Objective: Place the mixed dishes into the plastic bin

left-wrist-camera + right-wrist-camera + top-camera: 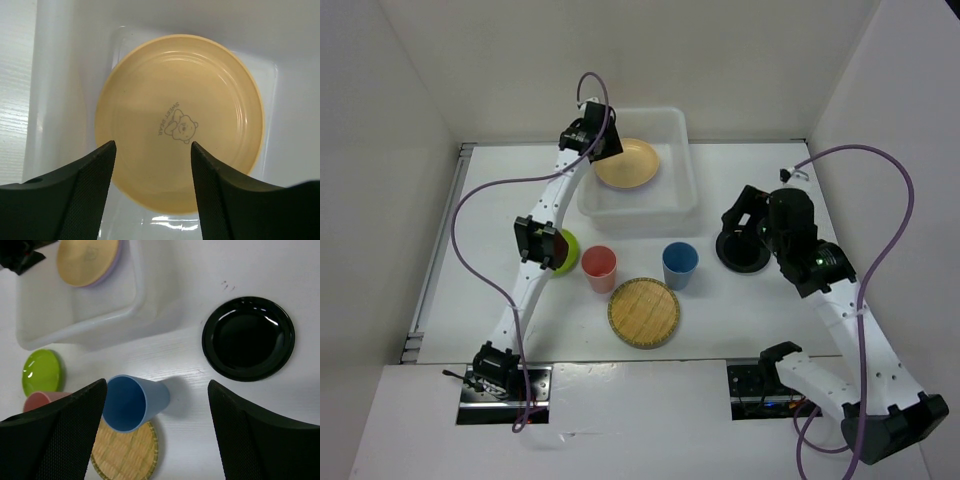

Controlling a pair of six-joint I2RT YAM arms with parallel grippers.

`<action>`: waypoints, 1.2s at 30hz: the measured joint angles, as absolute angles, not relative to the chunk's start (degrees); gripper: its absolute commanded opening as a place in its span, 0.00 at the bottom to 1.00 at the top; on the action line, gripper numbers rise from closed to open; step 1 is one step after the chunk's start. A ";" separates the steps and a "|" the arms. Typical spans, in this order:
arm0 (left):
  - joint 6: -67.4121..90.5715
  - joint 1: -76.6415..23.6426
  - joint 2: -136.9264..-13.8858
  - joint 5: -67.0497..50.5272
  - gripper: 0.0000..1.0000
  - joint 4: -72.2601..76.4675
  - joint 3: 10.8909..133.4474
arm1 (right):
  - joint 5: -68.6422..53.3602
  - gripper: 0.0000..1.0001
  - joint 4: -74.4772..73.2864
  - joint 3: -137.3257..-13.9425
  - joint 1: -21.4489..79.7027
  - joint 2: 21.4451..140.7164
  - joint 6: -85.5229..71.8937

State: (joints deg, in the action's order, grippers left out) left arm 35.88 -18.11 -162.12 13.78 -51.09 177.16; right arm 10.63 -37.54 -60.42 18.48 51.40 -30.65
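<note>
Orange plate [180, 120] lies in plastic bin [640, 216] under spread left tool [152, 146].

Top: high, distant, whole white worktop [740, 320]. Left wrist: close over translucent white plastic bin [55, 75]; right wrist, higher, shares it.

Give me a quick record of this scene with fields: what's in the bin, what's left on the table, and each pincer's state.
container: plastic bin, translucent white
in bin: orange plate, lilac plate edge showing beneath it
on table: lime green plate, coral cup, blue cup, wicker plate, black plate
left pincer: open, above the orange plate
right pincer: open, empty, facing the blue cup
</note>
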 measured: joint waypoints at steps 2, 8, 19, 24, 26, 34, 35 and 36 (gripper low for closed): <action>35.20 -18.44 -161.38 13.87 0.70 -51.77 177.14 | 11.18 0.86 -37.06 -59.22 18.48 52.82 -30.83; 31.46 -19.75 -150.52 13.61 0.70 -55.94 176.94 | 8.36 0.86 -34.11 -53.54 18.33 53.12 -30.52; 23.92 -27.73 -113.03 15.51 0.74 -65.80 179.15 | -0.58 0.85 -28.95 -44.21 24.80 47.66 -38.48; 23.83 -30.46 -106.74 18.39 0.74 -69.91 171.78 | -0.82 0.80 -27.35 -33.89 33.04 42.11 -48.64; 23.86 -30.98 -107.28 18.09 0.74 -71.57 170.76 | -0.54 0.80 -27.40 -31.51 36.14 39.75 -52.40; 24.34 -32.49 -106.41 10.79 0.72 -73.14 175.94 | -0.14 0.80 -22.02 -20.27 43.55 36.23 -65.60; 24.36 -32.58 -104.36 10.63 0.72 -72.60 176.46 | 0.25 0.79 -21.89 -19.49 44.21 36.18 -66.70; 24.29 -32.58 -102.59 10.59 0.72 -72.12 176.86 | 0.45 0.79 -21.63 -19.03 44.53 36.14 -67.40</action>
